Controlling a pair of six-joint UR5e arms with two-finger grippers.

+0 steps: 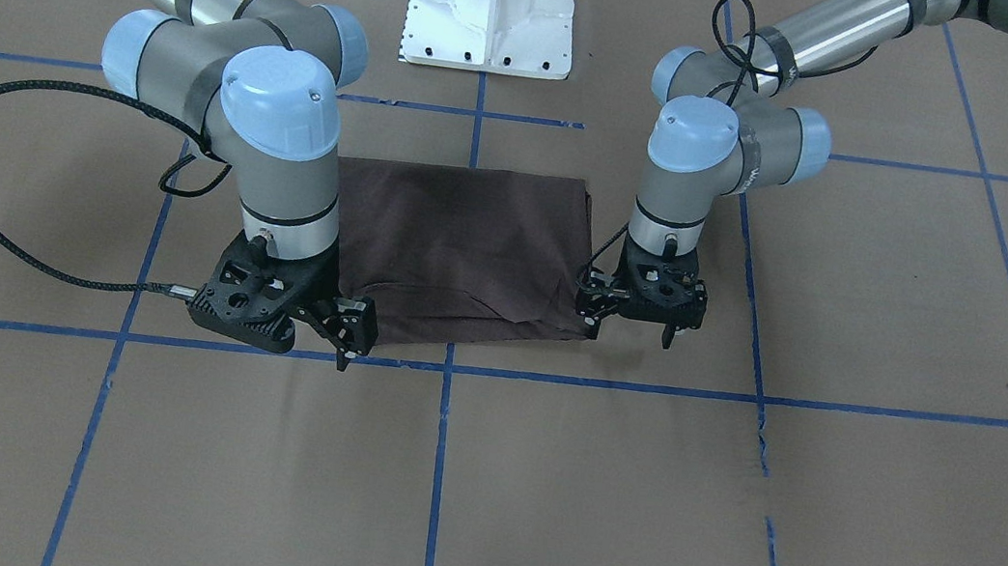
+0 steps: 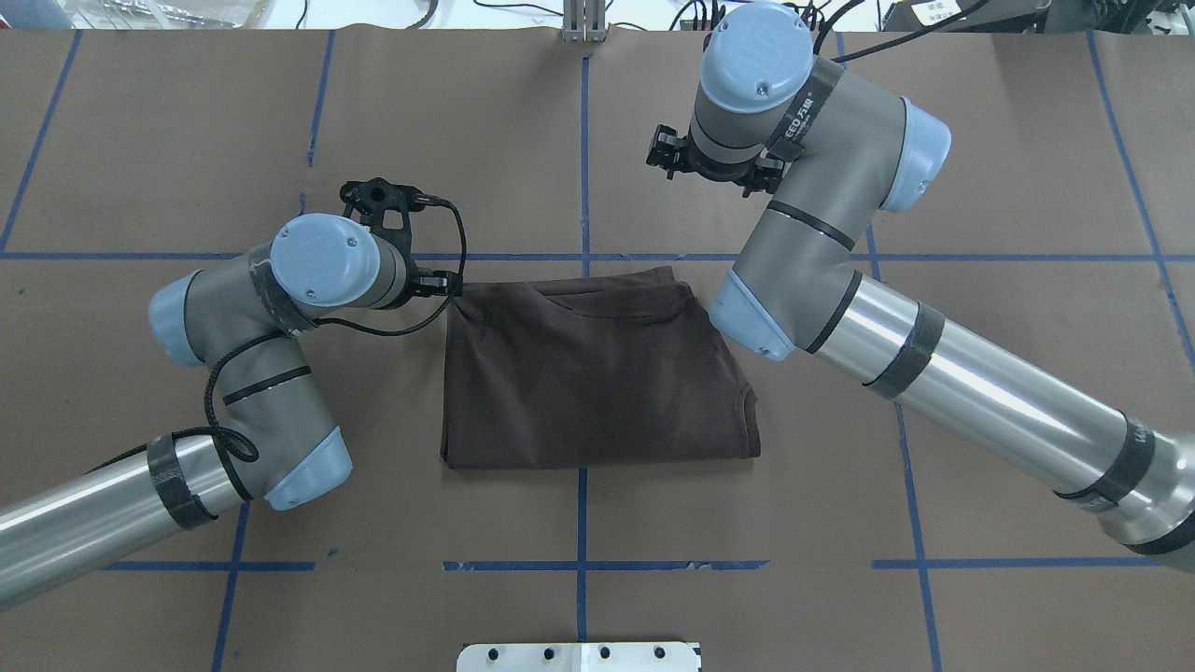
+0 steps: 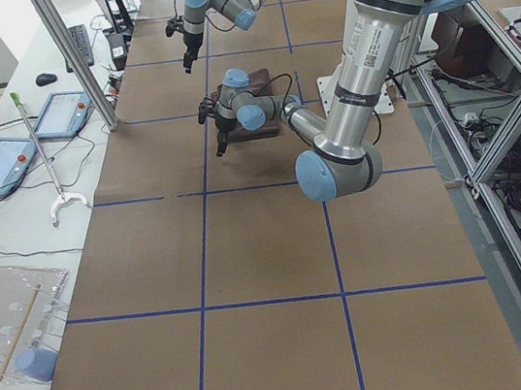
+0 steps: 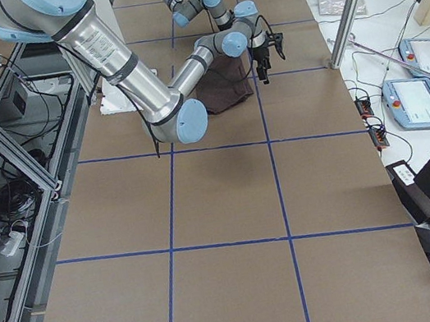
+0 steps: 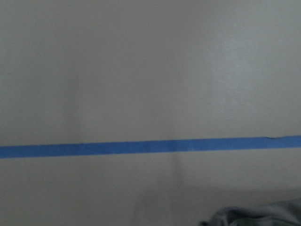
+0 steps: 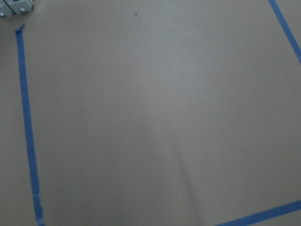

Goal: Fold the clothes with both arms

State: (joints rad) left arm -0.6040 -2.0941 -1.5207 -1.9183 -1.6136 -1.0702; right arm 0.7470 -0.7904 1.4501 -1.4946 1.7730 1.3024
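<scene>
T-shirt (image 1: 469,249), dark brown, lay folded into a compact rectangle at the middle of the tabletop (image 1: 823,520). It sat directly on the brown covering between the blue tape lines (image 1: 608,380), in front of the white pedestal base (image 1: 492,4). Its collar (image 2: 597,291) curved along the edge farthest from the robot.

Left hand (image 1: 629,334) hung low, just beside that edge's corner, fingers apart and gripping nothing. Its wrist camera caught a scrap of cloth (image 5: 254,216) at the bottom of the frame. Right hand (image 1: 319,344) stood by the opposite corner of the same edge, its fingers apparently apart too. It seemed to be held higher, since its wrist camera showed only a broad stretch of tabletop.

With one hand at each corner of one edge, the likely aim was a paired grasp. That edge could then be carried over evenly, keeping the cloth taut between the arms so it would not bunch.

No container held the shirt. On the side bench, a clear flat tray (image 3: 13,310) held a thin stick and a pale blue lump; more could not be made out.
</scene>
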